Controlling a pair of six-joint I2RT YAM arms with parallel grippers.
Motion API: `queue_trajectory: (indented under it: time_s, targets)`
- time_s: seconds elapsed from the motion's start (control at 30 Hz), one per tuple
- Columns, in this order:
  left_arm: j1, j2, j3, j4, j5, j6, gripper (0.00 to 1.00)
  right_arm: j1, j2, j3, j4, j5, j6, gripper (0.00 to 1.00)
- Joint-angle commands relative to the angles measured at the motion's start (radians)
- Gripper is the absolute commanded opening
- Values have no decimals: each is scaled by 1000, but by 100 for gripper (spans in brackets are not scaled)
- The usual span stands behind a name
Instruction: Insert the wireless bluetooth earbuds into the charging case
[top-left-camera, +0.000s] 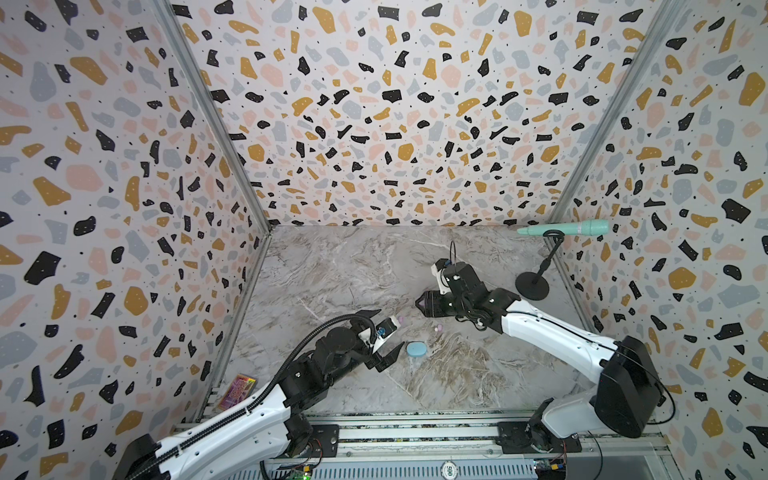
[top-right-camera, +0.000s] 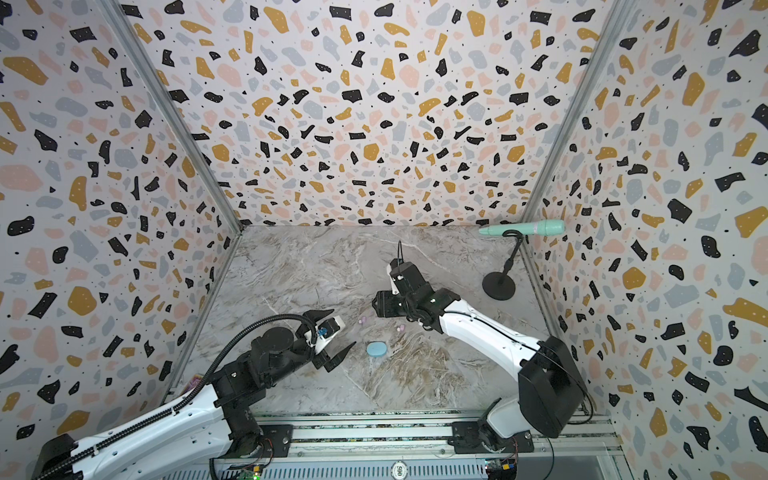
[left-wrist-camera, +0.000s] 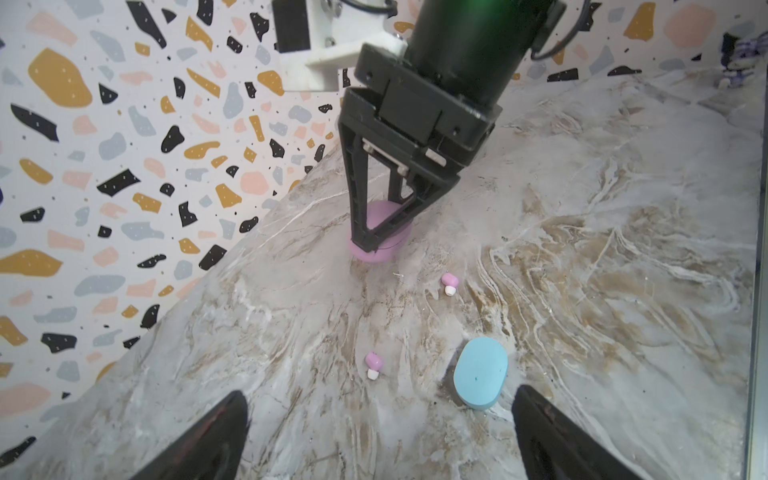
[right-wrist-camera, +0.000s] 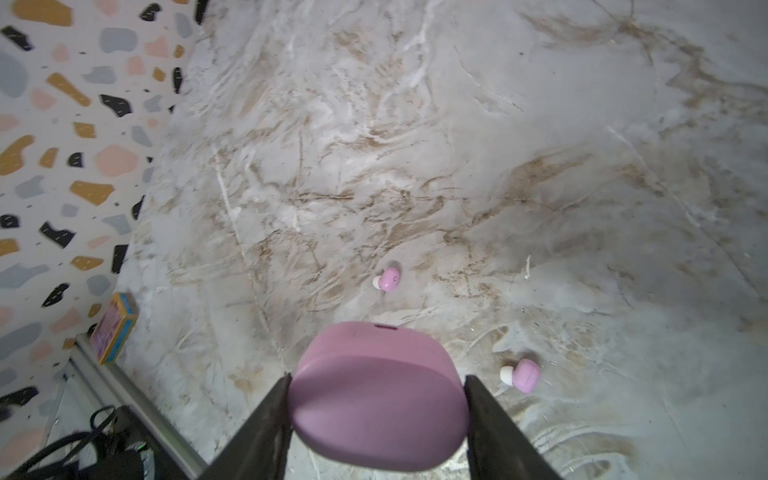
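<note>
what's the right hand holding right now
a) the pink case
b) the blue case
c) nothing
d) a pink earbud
a: the right wrist view shows the pink case clamped between the two fingers of the right hand, while the blue case lies free in front of the open left hand.
</note>
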Motion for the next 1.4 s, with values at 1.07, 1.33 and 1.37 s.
queue_trajectory:
  time_s: [1.07,1.33,1.37]
  targets:
    - [-6,80,-45,222,121,144,90,111,-149,-111,174,-390,-155,0]
    - [-9,82,-43,216,141,141,78,124,-154,-123,203,-394,-148,0]
    - [-9,84,-46,215,141,142,78,124,-155,-123,205,-394,-146,0]
